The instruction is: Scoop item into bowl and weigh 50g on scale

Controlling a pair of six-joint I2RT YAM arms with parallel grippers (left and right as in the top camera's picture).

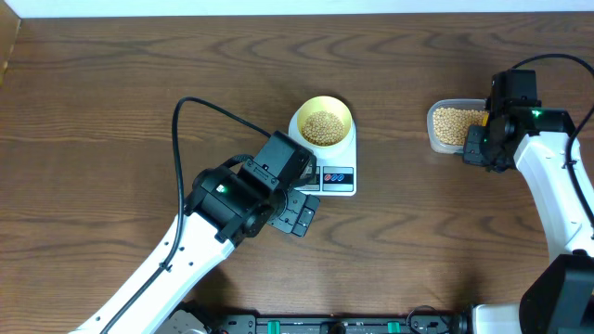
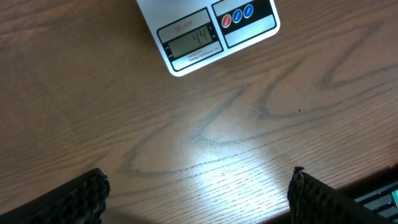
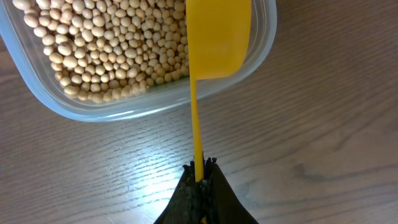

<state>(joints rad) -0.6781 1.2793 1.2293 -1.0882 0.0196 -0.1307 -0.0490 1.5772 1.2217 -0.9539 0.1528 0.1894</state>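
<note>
Where the scale (image 1: 336, 176) sits: you find it at mid-table (image 1: 111, 93), its display and three coloured buttons facing your left arm. In the left wrist view the display reads 44.
Bowl (image 1: 322, 100): pale yellow, it stands on the far part of the scale and holds a heap of beans (image 1: 323, 127).
Left gripper (image 2: 199, 208): your fingers (image 2: 68, 199) are spread wide and hold nothing. They hang over bare wood just in front of the scale, apart from it.
Right gripper (image 3: 202, 171): yours is pressed together, pinching the thin handle of the yellow scoop (image 3: 217, 37).
Scoop: its cup lies over one end of the clear tub (image 3: 124, 112), and the handle crosses the rim.
Tub: at your right, well apart from the scale, with many more beans inside.
</note>
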